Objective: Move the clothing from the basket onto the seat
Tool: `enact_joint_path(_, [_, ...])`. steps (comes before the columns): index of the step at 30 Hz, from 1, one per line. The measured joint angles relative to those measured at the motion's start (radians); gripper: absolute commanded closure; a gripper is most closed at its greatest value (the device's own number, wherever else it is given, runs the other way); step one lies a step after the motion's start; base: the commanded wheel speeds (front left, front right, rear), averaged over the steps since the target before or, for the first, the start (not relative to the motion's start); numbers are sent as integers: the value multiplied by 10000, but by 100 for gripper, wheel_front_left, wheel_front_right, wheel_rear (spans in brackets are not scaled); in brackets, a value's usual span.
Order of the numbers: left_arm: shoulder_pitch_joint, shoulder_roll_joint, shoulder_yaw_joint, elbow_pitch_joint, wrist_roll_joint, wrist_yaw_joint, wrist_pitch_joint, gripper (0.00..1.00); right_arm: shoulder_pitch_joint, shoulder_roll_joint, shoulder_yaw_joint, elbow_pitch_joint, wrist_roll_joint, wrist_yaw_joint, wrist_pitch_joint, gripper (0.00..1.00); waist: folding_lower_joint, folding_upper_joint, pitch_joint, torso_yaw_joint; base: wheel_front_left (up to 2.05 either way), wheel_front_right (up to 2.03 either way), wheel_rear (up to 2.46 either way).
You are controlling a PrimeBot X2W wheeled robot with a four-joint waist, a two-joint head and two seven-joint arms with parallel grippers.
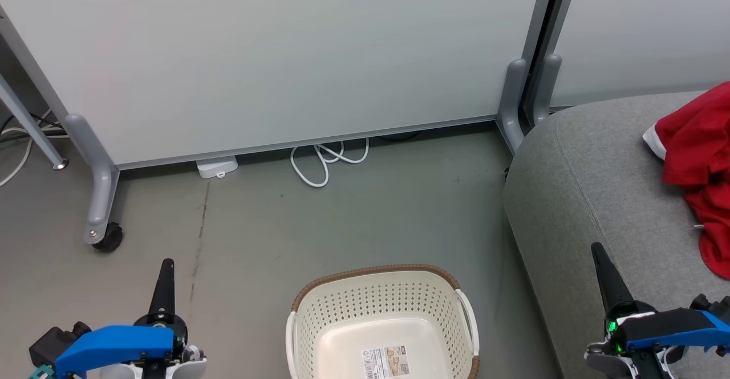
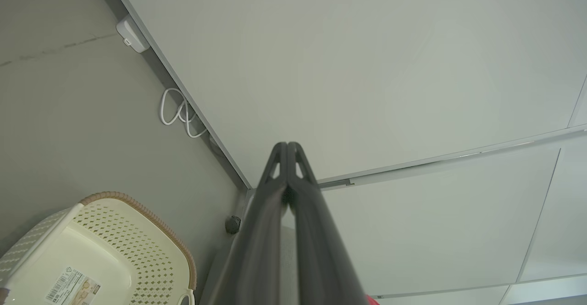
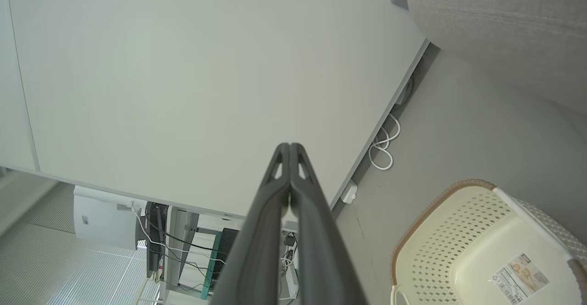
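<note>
Bright-red clothing (image 1: 698, 157) in a crumpled heap on the seat (image 1: 599, 185), white trim at the heap's upper left, cut off by the right edge of the head view. Underneath, a broad grey woven cushion with a rounded corner and a seam line. Near it on the floor (image 1: 256, 225), upright, the oval cream basket (image 1: 370, 299): perforated walls, brown woven-look rim, white side handles, pale bottom bare but for a paper label (image 1: 386, 362).

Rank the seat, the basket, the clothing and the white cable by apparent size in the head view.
Largest first:
seat
basket
clothing (frame edges crop all three, so true sizes unsure)
white cable
</note>
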State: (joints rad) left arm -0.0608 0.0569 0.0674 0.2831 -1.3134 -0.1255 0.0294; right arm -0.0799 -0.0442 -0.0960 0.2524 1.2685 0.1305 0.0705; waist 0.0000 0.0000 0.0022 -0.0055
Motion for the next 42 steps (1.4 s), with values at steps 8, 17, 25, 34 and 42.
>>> enact_joint_path(8, [-56, -8, 123, -69, -623, 0, 194, 100, -65, -6, -38, -12, 727, 0, 90, 100, 0, 0, 2, 10, 0, 0, 0])
enact_joint_path(17, [-177, -17, 198, -159, -1279, 0, 374, 100, -99, -10, -77, -23, 1473, 0, 176, 100, 0, 0, 4, 21, 0, 0, 0])
enact_joint_path(25, [-255, -35, 282, -234, -1885, 0, 545, 100, -180, -15, -107, -42, 2163, 0, 268, 100, 0, 0, 5, 33, 0, 0, 0])
enact_joint_path(34, [-338, -48, 397, -299, -2464, -2, 708, 100, -195, -21, -144, -54, 2819, 0, 353, 100, 0, 0, 7, 45, 0, 0, 0])
enact_joint_path(42, [-434, -56, 470, -366, -2978, -2, 848, 100, -209, -27, -176, -63, 3430, 0, 428, 100, 0, 0, 8, 55, 0, 0, 0])
